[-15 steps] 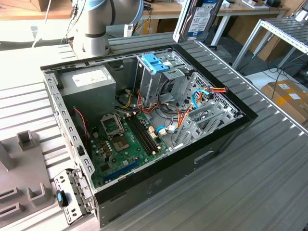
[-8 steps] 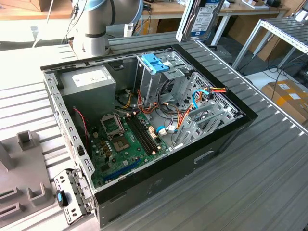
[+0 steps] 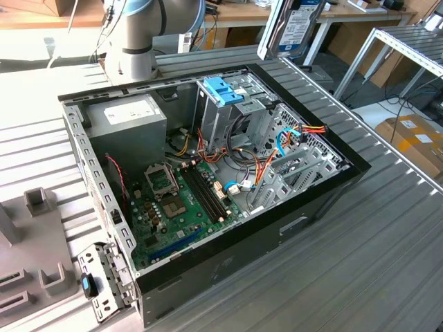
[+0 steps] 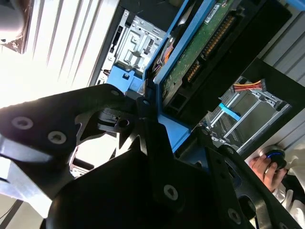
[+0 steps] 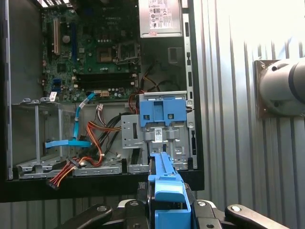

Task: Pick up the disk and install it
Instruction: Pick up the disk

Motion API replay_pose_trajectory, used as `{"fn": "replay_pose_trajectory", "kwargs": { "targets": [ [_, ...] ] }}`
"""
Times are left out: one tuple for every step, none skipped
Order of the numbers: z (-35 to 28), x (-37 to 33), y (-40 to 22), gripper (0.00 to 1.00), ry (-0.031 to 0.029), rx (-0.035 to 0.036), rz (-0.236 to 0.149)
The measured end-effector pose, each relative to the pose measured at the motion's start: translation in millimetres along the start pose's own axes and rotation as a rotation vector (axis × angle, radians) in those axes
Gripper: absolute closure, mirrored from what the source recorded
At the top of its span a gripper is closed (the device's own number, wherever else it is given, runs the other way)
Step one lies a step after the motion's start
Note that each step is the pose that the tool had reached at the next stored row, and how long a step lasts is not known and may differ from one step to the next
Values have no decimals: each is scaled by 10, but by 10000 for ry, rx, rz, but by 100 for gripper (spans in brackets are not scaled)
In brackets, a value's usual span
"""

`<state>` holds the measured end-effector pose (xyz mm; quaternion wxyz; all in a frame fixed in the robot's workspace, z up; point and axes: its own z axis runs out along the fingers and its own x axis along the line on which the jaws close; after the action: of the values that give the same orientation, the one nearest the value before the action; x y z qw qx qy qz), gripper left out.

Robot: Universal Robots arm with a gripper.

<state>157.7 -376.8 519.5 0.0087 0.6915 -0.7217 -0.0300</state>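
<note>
- Your disk (image 3: 299, 26) hangs in the air at about 1 o'clock from the open computer case (image 3: 325, 187) in the exterior view, apart from it, with a labelled face toward the camera.
- It is a flat, dark rectangle framed by light-blue rails; the second wrist view shows its green circuit-board underside.
- Your tool (image 5: 167, 202) is clamped on the disk's blue end, with black fingers on either side of it.
- Inside the case, a grey cage (image 3: 223, 91) with a broad blue handle sits at 12 o'clock and the green motherboard (image 3: 180, 200) at 8 o'clock, with red, orange and blue cables between.
- The case lies on its side on a ribbed grey metal surface (image 3: 360, 263).
- The arm's base (image 3: 131, 48) stands on the surface at 11 o'clock from the case.
- A cardboard box (image 3: 415, 138) lies on the floor at 3 o'clock in the exterior view, with wooden benches at 12 o'clock.
- A person's hand (image 4: 266, 166) shows past the case's edge in the second wrist view.
</note>
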Motion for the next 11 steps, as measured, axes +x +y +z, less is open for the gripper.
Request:
{"fn": "replay_pose_trajectory", "kwargs": {
  "targets": [
    [0,0,-8,63,-1,0,0],
    [-1,-1,-23,63,-1,0,1],
    [-2,-2,-41,63,-1,0,1],
    [-3,-2,-53,63,0,0,0],
    [-3,-3,-62,63,-1,0,0],
    [-4,-3,-72,63,0,0,1],
    [-4,-3,-80,63,0,0,0],
    [-5,-4,-92,63,-1,0,1],
    [-6,-5,-107,63,0,0,0],
    [-6,-5,-121,63,-1,0,0],
    [-7,-6,-136,63,0,0,1]
  ]
}}
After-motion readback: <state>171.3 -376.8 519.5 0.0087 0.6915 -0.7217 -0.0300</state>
